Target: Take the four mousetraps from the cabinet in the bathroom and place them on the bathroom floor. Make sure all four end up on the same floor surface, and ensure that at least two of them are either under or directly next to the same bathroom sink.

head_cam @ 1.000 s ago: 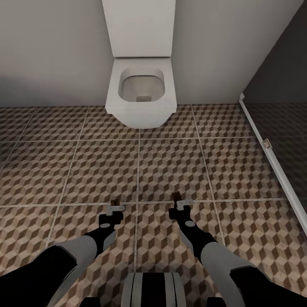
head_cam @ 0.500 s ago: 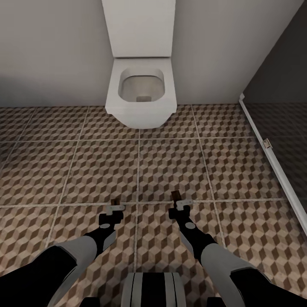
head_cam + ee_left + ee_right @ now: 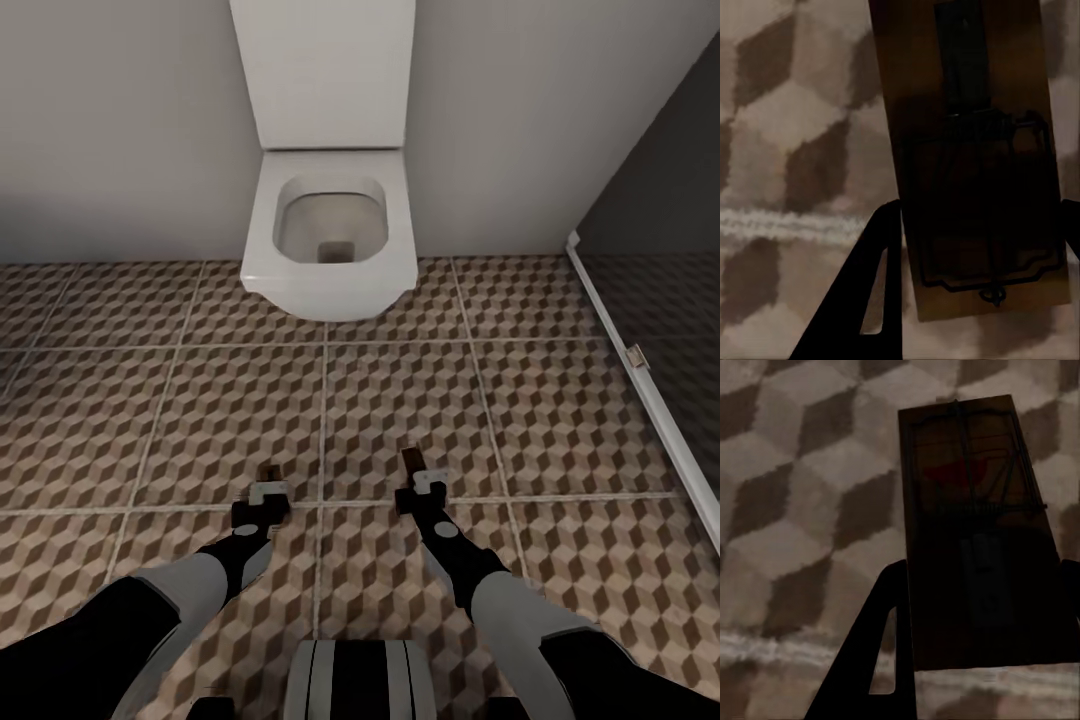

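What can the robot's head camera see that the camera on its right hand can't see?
The head view takes in the white toilet against the wall, the dark glass panel at the side, and both arms, with the left gripper and right gripper each holding a small brown board.

The right wrist view gives the close-up: the mousetrap between the gripper's fingers, with its red mark and dark wire parts.

Both views share the bathroom floor with its cube-pattern tiles, and that mousetrap in the right gripper.

White toilet (image 3: pixel 328 240), grey wall (image 3: pixel 120 120), cube-patterned floor tiles (image 3: pixel 400 400).
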Motion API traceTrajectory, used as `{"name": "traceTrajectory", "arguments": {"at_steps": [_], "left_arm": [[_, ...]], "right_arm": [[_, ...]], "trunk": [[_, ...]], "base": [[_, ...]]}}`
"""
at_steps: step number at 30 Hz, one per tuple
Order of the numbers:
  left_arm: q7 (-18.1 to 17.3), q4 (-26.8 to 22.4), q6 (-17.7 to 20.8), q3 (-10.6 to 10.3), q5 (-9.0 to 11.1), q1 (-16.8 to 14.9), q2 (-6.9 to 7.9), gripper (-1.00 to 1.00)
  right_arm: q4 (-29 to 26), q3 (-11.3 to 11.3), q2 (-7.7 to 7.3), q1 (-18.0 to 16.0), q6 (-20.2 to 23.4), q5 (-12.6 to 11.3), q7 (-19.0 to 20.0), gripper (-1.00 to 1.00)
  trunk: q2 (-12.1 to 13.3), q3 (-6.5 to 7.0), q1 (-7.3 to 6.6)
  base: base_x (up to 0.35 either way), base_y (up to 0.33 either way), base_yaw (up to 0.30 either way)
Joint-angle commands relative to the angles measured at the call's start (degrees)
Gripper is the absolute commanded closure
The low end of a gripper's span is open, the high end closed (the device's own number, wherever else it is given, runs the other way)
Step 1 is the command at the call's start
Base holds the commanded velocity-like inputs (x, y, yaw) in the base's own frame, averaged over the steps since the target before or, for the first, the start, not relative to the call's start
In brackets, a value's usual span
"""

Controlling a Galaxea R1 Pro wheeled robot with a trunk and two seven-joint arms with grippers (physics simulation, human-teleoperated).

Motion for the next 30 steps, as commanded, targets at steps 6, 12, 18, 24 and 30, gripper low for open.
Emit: {"name": "traceTrajectory", "arguments": {"at_steps": [6, 12, 18, 24, 30], "left_arm": [[0.2, 0.2, -0.3, -0.5, 0.3, -0.1, -0.06, 1.00], [0.2, 0.2, -0.3, -0.5, 0.3, -0.1, -0.06, 1.00], [0.2, 0.2, -0.3, -0.5, 0.3, -0.1, -0.06, 1.00], [0.2, 0.2, -0.3, -0.5, 0.3, -0.1, -0.06, 1.00], [0.2, 0.2, -0.2, -0.5, 0.3, -0.1, -0.06, 1.00]], "right_arm": [[0.1, 0.3, 0.00, 0.0, 0.0, 0.5, -0.6, 1.00], [0.1, 0.3, 0.00, 0.0, 0.0, 0.5, -0.6, 1.00], [0.1, 0.3, 0.00, 0.0, 0.0, 0.5, -0.6, 1.00], [0.1, 0.3, 0.00, 0.0, 0.0, 0.5, -0.6, 1.00], [0.1, 0.3, 0.00, 0.0, 0.0, 0.5, -0.6, 1.00]], "trunk": [[0.0, -0.03, 0.02], [0.0, -0.03, 0.02], [0.0, -0.03, 0.02], [0.0, -0.03, 0.02], [0.0, -0.03, 0.02]], "base": [[0.322, 0.008, 0.000], [0.306, 0.115, 0.000], [0.271, 0.186, 0.000], [0.264, 0.197, 0.000], [0.258, 0.114, 0.000]]}}
